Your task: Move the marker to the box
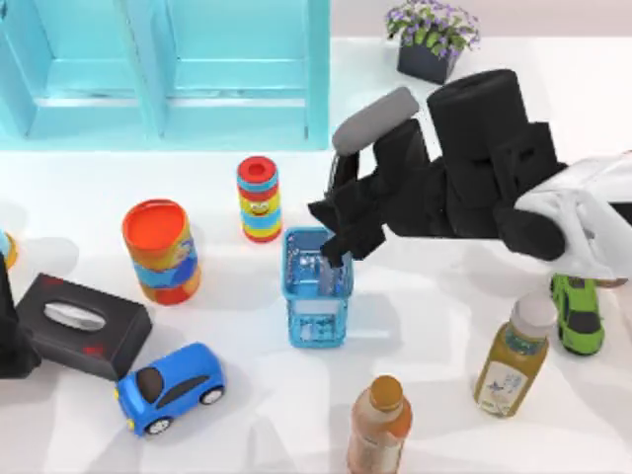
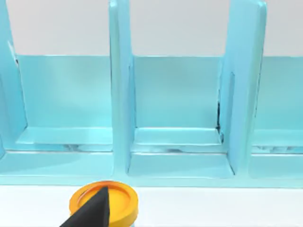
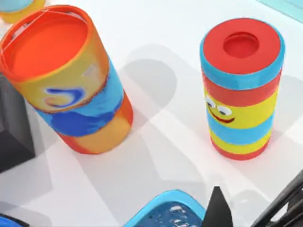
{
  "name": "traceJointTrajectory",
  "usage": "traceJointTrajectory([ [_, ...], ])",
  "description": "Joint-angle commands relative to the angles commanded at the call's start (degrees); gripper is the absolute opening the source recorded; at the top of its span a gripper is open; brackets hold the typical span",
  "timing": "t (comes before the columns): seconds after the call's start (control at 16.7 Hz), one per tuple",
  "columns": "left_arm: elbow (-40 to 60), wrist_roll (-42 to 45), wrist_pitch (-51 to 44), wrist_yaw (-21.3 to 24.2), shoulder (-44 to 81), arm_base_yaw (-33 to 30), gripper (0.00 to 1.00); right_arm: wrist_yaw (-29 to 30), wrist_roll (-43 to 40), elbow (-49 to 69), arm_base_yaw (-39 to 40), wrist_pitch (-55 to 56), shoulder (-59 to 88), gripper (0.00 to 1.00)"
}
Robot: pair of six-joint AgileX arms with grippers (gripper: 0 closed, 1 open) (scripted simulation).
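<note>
Right gripper (image 1: pixel 341 242) is hovering over the translucent blue mesh box (image 1: pixel 318 296) mid-surface. Slim black-capped, silvery-grey marker (image 1: pixel 331 259) is between the jaws over the box; whether they grip it, cannot tell. Judgement: release fully, retract vertically. Left arm parked at left edge.

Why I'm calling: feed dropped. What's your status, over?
Right pincer at marker, hovering over blue box. Whether it grips the marker, cannot tell. Marker not yet inside. Left arm parked far left. Nothing blocking the drop.

bright even light, soft shadows
</note>
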Motion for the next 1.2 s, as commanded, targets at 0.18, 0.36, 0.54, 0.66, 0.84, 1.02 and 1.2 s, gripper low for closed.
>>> traceJointTrajectory([
  [0.18, 0.0, 0.0, 0.0, 0.0, 0.0, 0.0, 1.00, -5.3, -3.9, 1.4, -5.9, -12.0, -9.0, 0.00],
  [0.36, 0.0, 0.0, 0.0, 0.0, 0.0, 0.0, 1.00, -9.7, -7.3, 2.3, -11.7, -21.7, -17.2, 0.00],
  [0.54, 0.0, 0.0, 0.0, 0.0, 0.0, 0.0, 1.00, -11.8, -9.1, 2.5, -15.2, -25.9, -21.3, 0.00],
  [0.66, 0.0, 0.0, 0.0, 0.0, 0.0, 0.0, 1.00, -11.9, -9.1, 2.5, -15.3, -26.0, -21.5, 0.00],
  [0.84, 0.0, 0.0, 0.0, 0.0, 0.0, 0.0, 1.00, -11.8, -9.0, 2.4, -15.1, -26.0, -21.3, 0.00],
  [1.02, 0.0, 0.0, 0.0, 0.0, 0.0, 0.0, 1.00, -11.9, -11.9, 2.4, -17.2, -29.8, -20.6, 0.00],
  [1.2, 0.0, 0.0, 0.0, 0.0, 0.0, 0.0, 1.00, -12.1, -17.8, 3.7, -23.1, -38.9, -20.2, 0.00],
])
